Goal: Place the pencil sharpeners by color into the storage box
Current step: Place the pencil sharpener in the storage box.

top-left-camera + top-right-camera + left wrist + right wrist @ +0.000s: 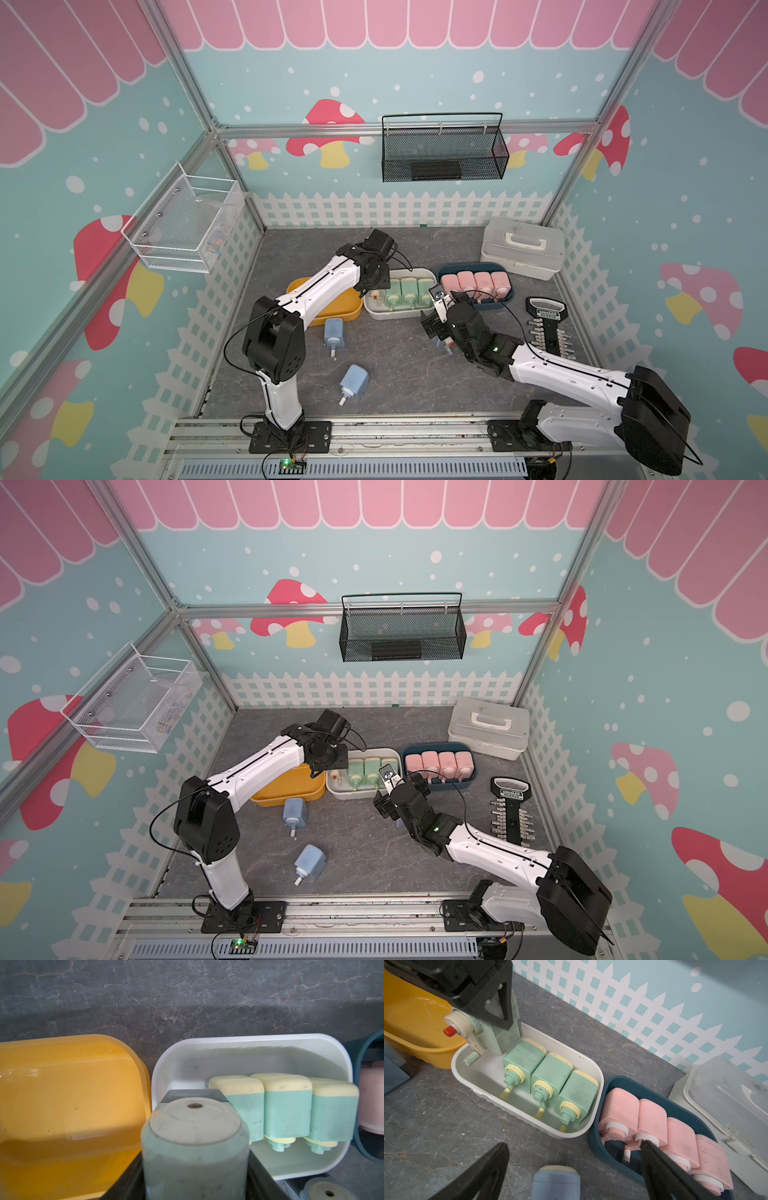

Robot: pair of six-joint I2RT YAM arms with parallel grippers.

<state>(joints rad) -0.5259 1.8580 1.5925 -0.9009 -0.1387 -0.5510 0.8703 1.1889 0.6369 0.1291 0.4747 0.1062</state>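
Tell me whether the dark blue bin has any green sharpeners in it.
No: the dark blue bin holds only four pink sharpeners, lying side by side.

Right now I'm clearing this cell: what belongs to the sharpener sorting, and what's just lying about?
Job: held green sharpener, green sharpeners in the white tray, pink sharpeners in the dark blue tray, loose blue sharpeners, yellow tray.
Idle: white lidded case, black toothed tool, black mesh basket, white wire basket.
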